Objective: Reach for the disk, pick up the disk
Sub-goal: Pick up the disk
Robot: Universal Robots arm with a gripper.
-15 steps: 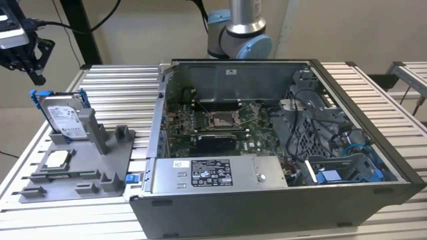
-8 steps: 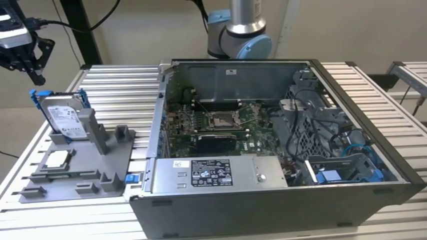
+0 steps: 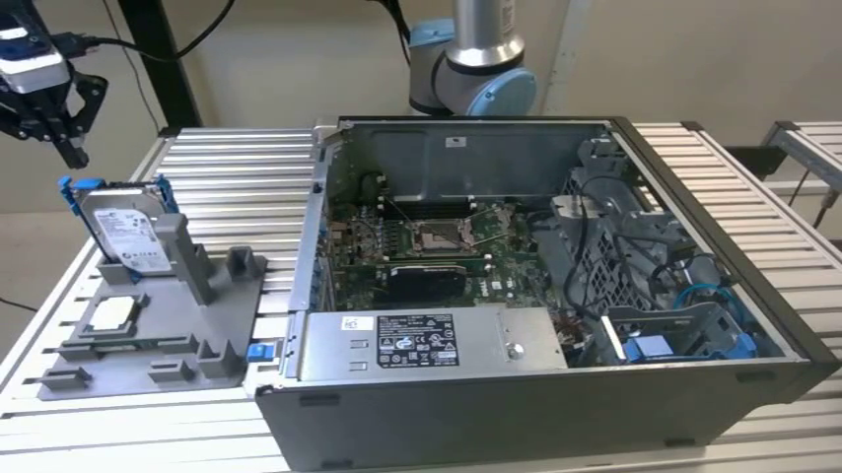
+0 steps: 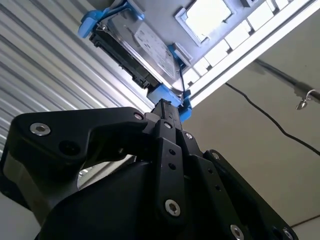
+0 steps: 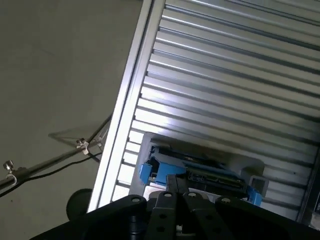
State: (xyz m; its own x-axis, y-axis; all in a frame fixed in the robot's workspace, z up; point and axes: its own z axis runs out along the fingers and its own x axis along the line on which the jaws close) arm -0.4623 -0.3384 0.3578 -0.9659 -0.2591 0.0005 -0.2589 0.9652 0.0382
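Reaching looks almost done, but the lifting is not. In the exterior view the disk [image 3: 129,232] stands upright in a grey holder [image 3: 197,325], near the counter [image 3: 224,168] edge at the exterior view's left. The pincer [image 3: 73,158] hangs just above the disk, closed and holding nothing. In the second wrist view the pincer [image 4: 162,106] tip is right by the blue frame of the disk [image 4: 145,50]; I cannot tell if they touch. In the first wrist view the disk [image 5: 200,167] sits just past the pincer [image 5: 177,182].

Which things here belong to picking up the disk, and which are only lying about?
For the job: the disk, upright in the grey holder; the gripper just above it.
Lying about: the processor chip, the small blue bracket, the open computer case.
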